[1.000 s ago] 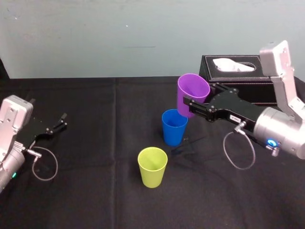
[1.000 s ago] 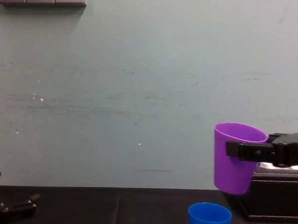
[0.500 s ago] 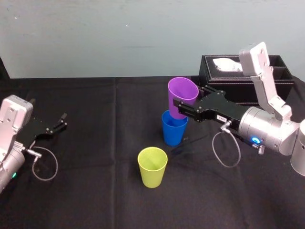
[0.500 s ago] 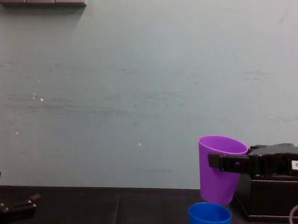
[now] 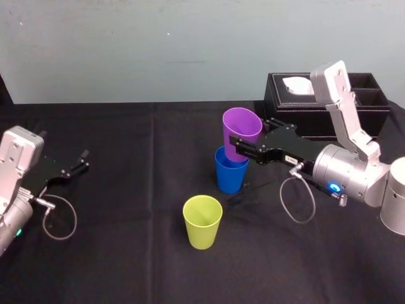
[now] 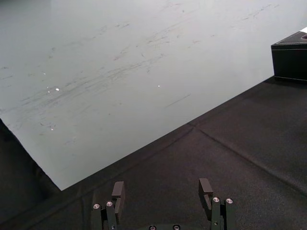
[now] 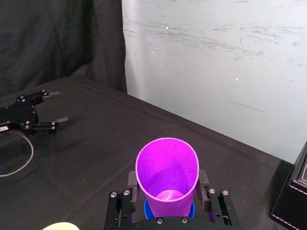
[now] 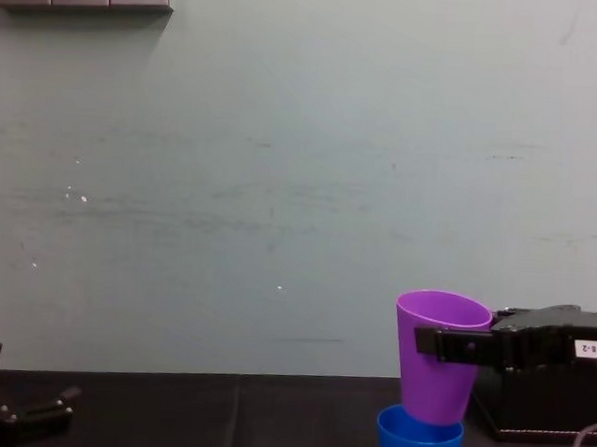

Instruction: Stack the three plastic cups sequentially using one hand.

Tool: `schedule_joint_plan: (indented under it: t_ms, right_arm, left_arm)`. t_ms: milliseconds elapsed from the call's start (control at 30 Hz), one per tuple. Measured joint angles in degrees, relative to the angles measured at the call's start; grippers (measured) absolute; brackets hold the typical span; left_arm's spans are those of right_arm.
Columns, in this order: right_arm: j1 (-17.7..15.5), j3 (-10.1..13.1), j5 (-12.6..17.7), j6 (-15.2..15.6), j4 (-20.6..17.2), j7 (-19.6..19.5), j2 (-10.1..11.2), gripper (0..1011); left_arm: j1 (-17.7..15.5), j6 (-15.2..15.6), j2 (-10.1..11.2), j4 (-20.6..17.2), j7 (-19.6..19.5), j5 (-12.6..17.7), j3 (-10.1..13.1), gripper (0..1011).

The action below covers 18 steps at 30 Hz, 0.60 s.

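My right gripper (image 5: pixel 245 143) is shut on the purple cup (image 5: pixel 239 132), one finger on each side of it just below the rim (image 7: pixel 167 178). This cup hangs upright right over the blue cup (image 5: pixel 230 175). In the chest view the purple cup's (image 8: pixel 438 353) base dips just inside the mouth of the blue cup (image 8: pixel 419 443). Nearer me and slightly left, the yellow-green cup (image 5: pixel 202 221) stands alone on the black cloth. My left gripper (image 5: pixel 74 167) rests open at the far left, with nothing between its fingers (image 6: pixel 117 190).
A black tissue box (image 5: pixel 329 104) stands at the back right, behind my right arm. The black tablecloth (image 5: pixel 126 253) covers the table, with a pale wall behind. A cable loop (image 5: pixel 294 202) hangs under the right wrist.
My right gripper has carried the purple cup left and down, from beside the tissue box to over the blue cup, where its base now enters the mouth. The left arm has not moved.
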Motion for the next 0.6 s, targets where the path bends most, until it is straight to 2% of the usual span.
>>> schedule_joint_plan:
  t_ms: [600]
  right_arm:
    - [0.4, -0.5, -1.1, -0.3, 1.6, 0.7, -0.9, 723]
  left_arm:
    - [0.0, 0.0, 0.0, 0.0, 0.0, 0.0, 0.0, 1010]
